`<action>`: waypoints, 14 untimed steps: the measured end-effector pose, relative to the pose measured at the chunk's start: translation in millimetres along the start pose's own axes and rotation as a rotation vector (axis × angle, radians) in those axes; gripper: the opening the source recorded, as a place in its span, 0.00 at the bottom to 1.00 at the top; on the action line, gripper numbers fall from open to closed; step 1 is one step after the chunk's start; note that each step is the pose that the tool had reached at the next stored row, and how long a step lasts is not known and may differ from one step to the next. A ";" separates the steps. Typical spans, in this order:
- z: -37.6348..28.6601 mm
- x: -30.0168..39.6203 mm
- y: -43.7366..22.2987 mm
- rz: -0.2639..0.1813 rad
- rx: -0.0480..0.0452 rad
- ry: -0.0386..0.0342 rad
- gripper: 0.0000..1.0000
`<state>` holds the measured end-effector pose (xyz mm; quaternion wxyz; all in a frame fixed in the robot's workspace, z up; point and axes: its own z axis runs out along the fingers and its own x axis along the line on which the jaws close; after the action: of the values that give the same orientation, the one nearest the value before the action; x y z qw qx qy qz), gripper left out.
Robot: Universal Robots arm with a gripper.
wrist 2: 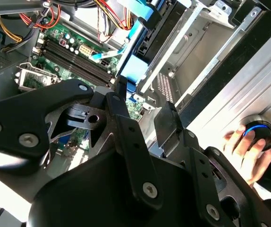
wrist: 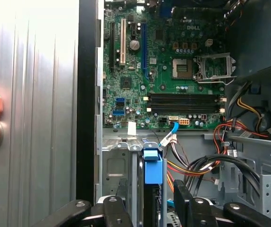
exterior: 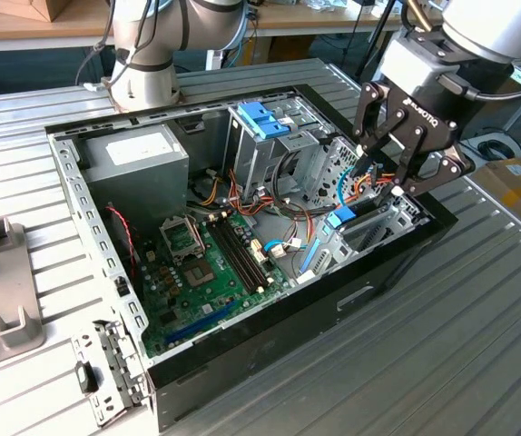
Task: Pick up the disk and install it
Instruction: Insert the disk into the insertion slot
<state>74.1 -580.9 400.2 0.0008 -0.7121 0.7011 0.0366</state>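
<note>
Gripper (exterior: pixel 397 173) over drive bay
Jaws open, empty; disk (wrist: pixel 152 189) sat edge-up in the computer case (exterior: pixel 270 341) bay below

Colours inside an open computer case on a ribbed metal table.

The case (exterior: pixel 270 345) is black outside, bare grey within; the motherboard (exterior: pixel 211 263) is green with black slots. Red, yellow and orange wires (wrist: pixel 197 165) run beside a bright blue plastic bracket (wrist: pixel 153 166). The gripper (exterior: pixel 389 177) is black. The table (exterior: pixel 442 363) is silver-grey with lengthwise ridges.
</note>
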 end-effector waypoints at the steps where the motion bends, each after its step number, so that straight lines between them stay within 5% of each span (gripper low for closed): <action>1: 0.0 0.0 0.0 0.000 0.0000 0.0000 0.50; 4: 1.6 -1.2 -0.3 0.000 -0.0020 -0.0017 0.49; 7: 5.9 -4.8 -2.3 0.000 -0.0051 -0.0023 0.30; 11: 14.0 -7.0 -10.3 0.000 -0.0090 -0.0024 0.12; 14: 21.5 -6.5 -18.4 0.000 -0.0110 -0.0024 0.10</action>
<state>91.3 -573.0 378.2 -0.0023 -0.7119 0.7010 0.0413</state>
